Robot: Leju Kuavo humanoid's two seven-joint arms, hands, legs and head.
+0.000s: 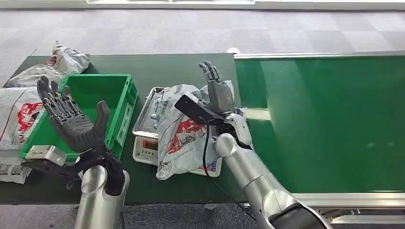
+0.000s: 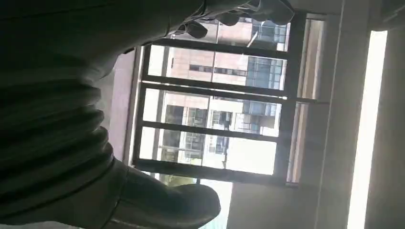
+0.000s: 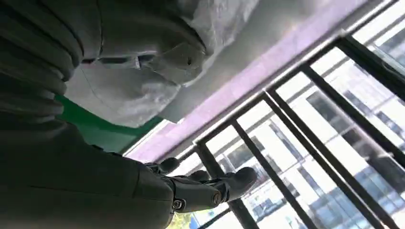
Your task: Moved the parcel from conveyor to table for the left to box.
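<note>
The parcel (image 1: 184, 131) rests on the scale (image 1: 145, 143) for boxing; right hand (image 1: 217, 88) and left hand (image 1: 71, 119) both spread, empty.

Scale (image 1: 145, 145) mostly under the parcel (image 1: 184, 133), display digits unreadable; white bags (image 1: 16, 117) cut by frame's left edge; right hand (image 1: 217, 88) covers parcel's upper right.

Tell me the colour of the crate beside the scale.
Green; the crate shows best in the head view.
</note>
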